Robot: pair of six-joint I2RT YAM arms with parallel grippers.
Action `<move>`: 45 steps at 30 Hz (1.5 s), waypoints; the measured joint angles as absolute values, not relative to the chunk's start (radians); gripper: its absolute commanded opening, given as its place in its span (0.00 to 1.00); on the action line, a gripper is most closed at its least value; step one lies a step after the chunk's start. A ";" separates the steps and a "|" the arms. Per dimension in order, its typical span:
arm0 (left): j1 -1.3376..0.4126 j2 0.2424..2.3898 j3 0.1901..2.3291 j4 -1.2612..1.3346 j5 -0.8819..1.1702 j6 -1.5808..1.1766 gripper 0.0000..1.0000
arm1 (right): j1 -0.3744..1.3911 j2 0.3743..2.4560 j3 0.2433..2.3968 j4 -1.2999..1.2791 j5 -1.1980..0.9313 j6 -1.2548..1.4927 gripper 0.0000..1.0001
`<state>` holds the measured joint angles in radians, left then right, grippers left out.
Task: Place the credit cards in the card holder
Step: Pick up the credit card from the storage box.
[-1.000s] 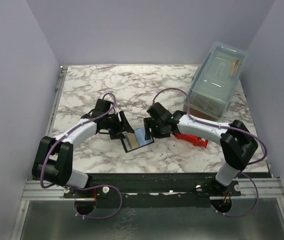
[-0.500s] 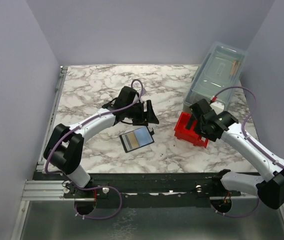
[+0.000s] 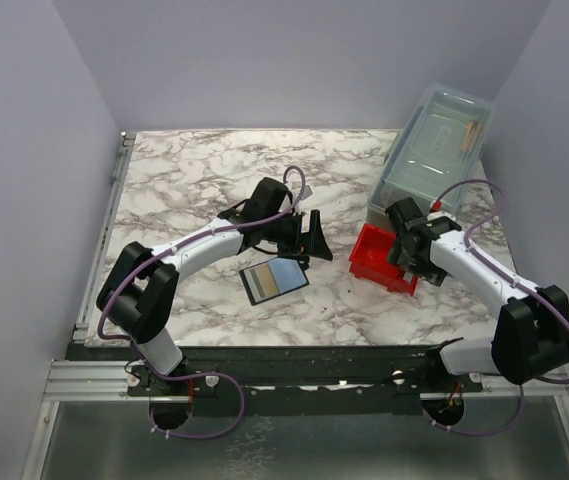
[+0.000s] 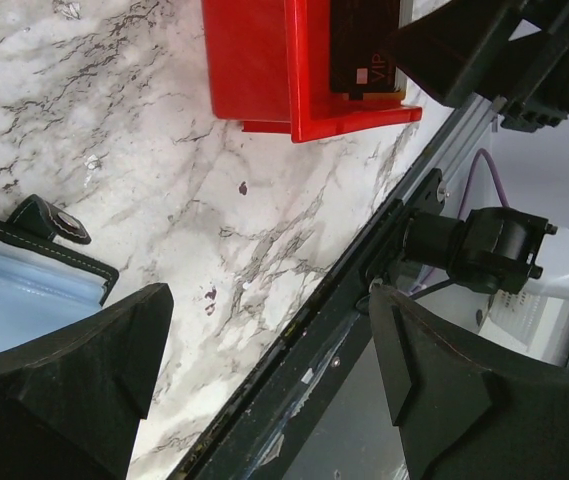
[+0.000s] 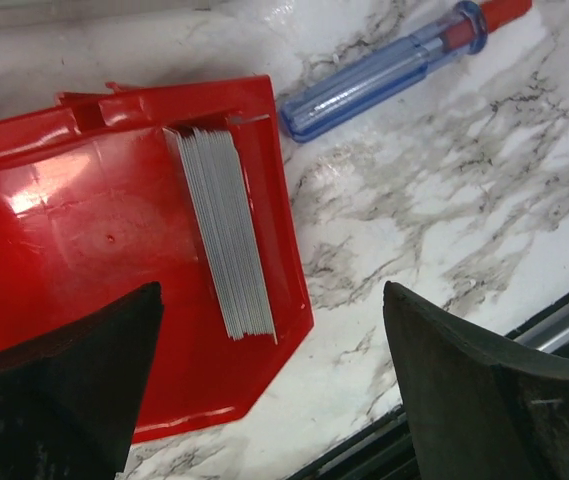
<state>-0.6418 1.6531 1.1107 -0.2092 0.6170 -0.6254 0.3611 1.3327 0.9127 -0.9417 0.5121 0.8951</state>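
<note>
The card holder (image 3: 273, 280) lies open and flat on the marble tabletop (image 3: 184, 180), toward 6 o'clock of its middle. Its pale blue panel faces up, with a tan band along one side (whether that band is a card I cannot tell). The left fingers (image 4: 74, 380) hang spread wide apart with nothing between them, at about 1 o'clock of the holder and near its snap tab (image 4: 54, 222). At 3 o'clock of the holder sits the red bin (image 3: 369, 258). The credit cards (image 5: 226, 230) stand on edge in it as a tight stack along one wall. The right fingers (image 5: 54, 390) hover over the bin, also wide apart and empty. A blue-handled screwdriver (image 5: 394, 65) lies on the tabletop just beside the bin, at 1 o'clock of it in the right wrist view. A clear lidded box (image 3: 434, 150) stands at 1 o'clock of the bin, close to it.
</note>
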 measured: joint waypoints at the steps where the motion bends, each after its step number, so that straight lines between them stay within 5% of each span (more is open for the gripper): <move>1: -0.642 1.653 1.111 -0.208 0.620 -0.624 0.87 | 0.358 1.343 0.912 -0.928 0.513 0.887 0.92; 9: -0.644 1.653 1.110 -0.207 0.629 -0.617 0.87 | 0.354 1.430 0.873 -0.844 0.524 0.863 0.89; 45: -0.644 1.653 1.105 -0.202 0.647 -0.615 0.87 | 0.345 1.391 0.879 -0.894 0.542 0.918 0.32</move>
<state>-0.6437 1.6531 1.1049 -0.2024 0.6468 -0.6147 0.3450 1.3914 0.8787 -0.8940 0.5419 0.9180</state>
